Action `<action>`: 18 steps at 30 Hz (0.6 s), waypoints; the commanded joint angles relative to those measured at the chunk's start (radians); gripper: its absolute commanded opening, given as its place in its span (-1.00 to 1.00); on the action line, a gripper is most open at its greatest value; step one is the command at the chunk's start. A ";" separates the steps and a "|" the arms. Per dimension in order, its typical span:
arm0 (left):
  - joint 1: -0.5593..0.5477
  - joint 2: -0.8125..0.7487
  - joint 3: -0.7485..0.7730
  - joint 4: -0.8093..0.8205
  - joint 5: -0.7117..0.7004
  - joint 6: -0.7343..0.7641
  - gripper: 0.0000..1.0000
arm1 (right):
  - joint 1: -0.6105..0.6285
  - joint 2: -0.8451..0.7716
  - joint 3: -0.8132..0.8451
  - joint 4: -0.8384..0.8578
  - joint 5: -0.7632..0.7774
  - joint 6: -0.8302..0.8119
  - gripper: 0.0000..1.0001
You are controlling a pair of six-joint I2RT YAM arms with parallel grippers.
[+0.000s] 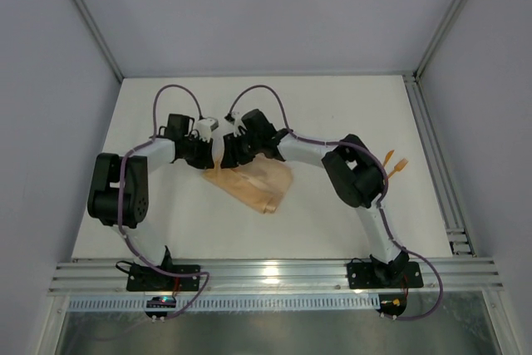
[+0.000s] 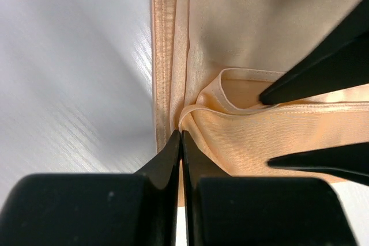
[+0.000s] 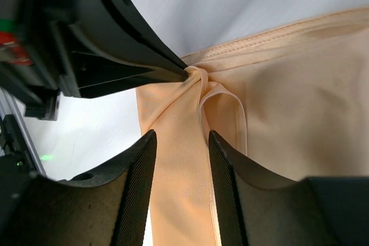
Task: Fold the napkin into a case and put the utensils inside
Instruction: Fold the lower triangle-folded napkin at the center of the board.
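On the desk (image 1: 349, 106): white surface; both arms reach in from the near edge, and their wrists meet above the middle.
Napkin (image 1: 253, 182): peach-orange cloth lying partly folded at mid-desk, with layered edges showing. A looped, hemmed fold is gathered into a bunch at its left end.
Left gripper (image 2: 180, 133): jaws clenched, tips pressed together on the bunched fold of the napkin.
Right gripper (image 3: 181, 136): jaws released, standing apart on either side of a band of the cloth, just beside the left tips.
Utensils (image 1: 395, 164): bright orange pieces lying on the desk beyond the right arm's elbow, well apart from the napkin. One shows fork tines.
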 commanded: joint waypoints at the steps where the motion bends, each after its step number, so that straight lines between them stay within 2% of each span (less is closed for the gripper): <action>1: -0.003 0.009 0.011 0.023 -0.031 -0.003 -1.00 | -0.001 -0.160 -0.060 -0.012 0.126 -0.053 -0.07; 6: -0.004 0.008 0.010 0.023 -0.027 -0.008 -0.97 | 0.000 -0.239 -0.204 0.036 0.142 -0.044 -0.08; 7: -0.004 0.009 0.010 0.025 -0.030 -0.008 -0.96 | 0.002 -0.240 -0.218 0.040 0.110 -0.042 -0.12; 11: -0.004 0.006 0.013 0.022 -0.034 -0.011 -0.94 | 0.003 -0.221 -0.267 0.120 0.002 -0.024 -0.54; 14: -0.004 0.000 0.013 0.022 -0.042 -0.014 -0.91 | 0.014 -0.218 -0.296 0.112 -0.021 -0.035 -0.66; 18: -0.004 0.005 0.013 0.022 -0.050 -0.020 -0.87 | 0.017 -0.241 -0.361 0.112 -0.002 -0.061 -0.71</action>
